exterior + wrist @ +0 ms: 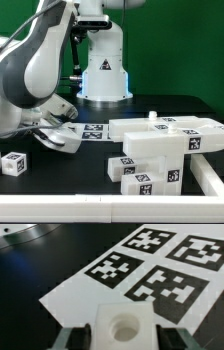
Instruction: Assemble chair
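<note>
My gripper (123,335) is shut on a small white chair part (124,317) with a round hollow in its top face; a finger presses on each side of it. It hangs low over the near edge of the marker board (95,291). In the exterior view the gripper (55,138) is at the left, just above the table, and the arm mostly hides the held part. Long white bars (165,128) lie stacked at the exterior view's right. Tagged white bars jut out below them. A single tagged cube (13,163) sits far left.
The marker board (92,130) lies flat between my gripper and the stacked parts. The robot base (104,75) stands behind it, and its rim shows in the wrist view (20,235). Another white part (207,175) lies at the exterior view's right edge.
</note>
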Robot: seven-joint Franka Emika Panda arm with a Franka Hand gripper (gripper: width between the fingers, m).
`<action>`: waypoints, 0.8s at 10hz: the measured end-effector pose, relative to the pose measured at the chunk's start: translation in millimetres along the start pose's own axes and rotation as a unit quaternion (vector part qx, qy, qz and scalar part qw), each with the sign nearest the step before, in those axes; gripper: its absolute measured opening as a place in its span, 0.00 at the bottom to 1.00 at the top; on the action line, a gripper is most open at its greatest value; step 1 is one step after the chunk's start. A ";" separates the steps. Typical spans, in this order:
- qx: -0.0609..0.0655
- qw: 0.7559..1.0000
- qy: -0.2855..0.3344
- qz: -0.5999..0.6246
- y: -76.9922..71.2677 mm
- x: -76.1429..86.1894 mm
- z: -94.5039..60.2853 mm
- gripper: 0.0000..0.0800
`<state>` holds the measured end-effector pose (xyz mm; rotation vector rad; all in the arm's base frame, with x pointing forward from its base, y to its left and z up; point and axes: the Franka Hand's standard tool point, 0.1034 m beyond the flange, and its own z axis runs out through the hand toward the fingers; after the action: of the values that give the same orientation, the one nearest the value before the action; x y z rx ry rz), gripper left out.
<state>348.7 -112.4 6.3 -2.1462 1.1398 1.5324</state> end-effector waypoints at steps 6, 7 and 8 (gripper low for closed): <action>0.003 1.000 0.021 -0.005 -2.4 -1.7 -3.3 0.38; 0.004 1.000 0.023 -0.007 -3.2 -3.2 -5.9 0.37; 0.008 1.000 0.011 -0.018 -3.6 -19.8 -18.5 0.37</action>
<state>361.2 -112.6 30.6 -2.1662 1.1096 1.4820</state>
